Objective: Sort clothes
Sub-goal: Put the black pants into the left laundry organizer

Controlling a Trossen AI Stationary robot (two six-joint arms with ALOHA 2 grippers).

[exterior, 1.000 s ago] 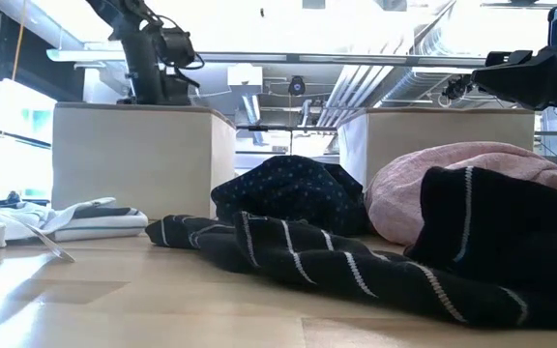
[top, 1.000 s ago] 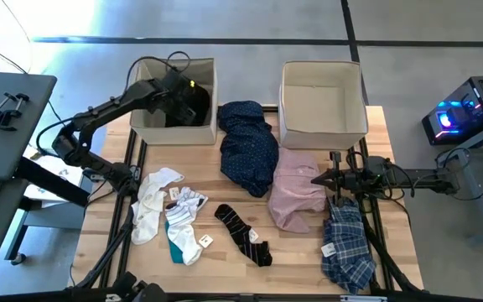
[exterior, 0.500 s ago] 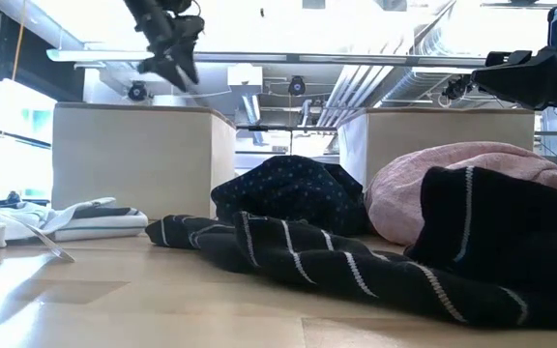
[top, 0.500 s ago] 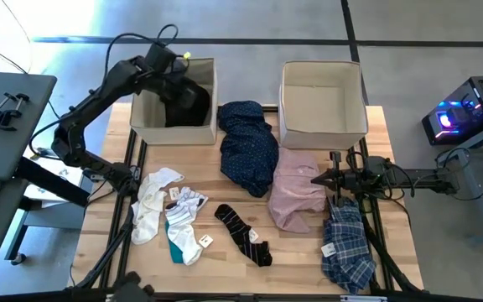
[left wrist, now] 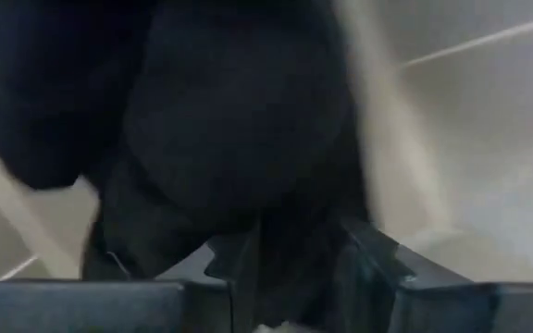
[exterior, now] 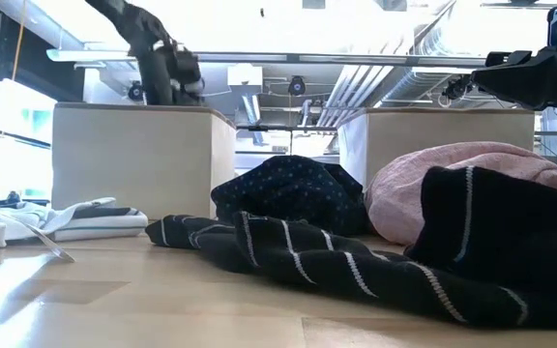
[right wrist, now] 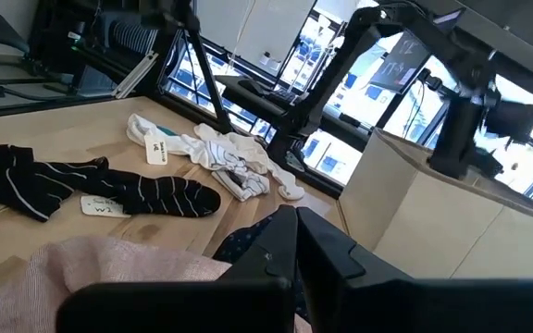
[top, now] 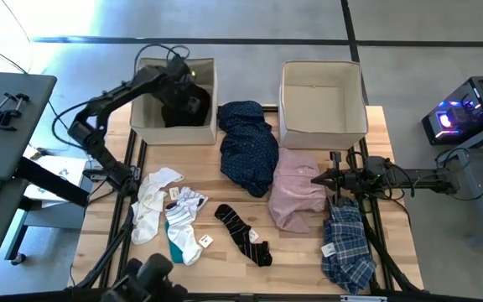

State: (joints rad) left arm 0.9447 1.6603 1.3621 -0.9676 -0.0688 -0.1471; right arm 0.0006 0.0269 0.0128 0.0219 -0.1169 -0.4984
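The left hand (top: 181,84) is down inside the left box (top: 145,126) at the far side of the surface (top: 300,256), right over the black garment (top: 187,105) that lies in that box. From the wrist view its fingers (left wrist: 239,268) stand a little apart with the dark cloth (left wrist: 229,120) between and just past them, but I cannot tell whether they are gripping it.

The right hand (top: 319,179) hangs still above the pale pink shirt (top: 296,193), fingers pressed together, with nothing in them. The right box (top: 285,126) sits just beyond it.

The rest of the clothes lie on the surface. The navy dotted shirt (top: 248,147) is between the two boxes, touching the pink shirt's left edge. The plaid shirt (top: 346,243) is at the near right, just below the pink one. The black striped socks (top: 243,235) lie near the middle of the near edge. The white and teal socks (top: 170,214) are heaped at the near left.
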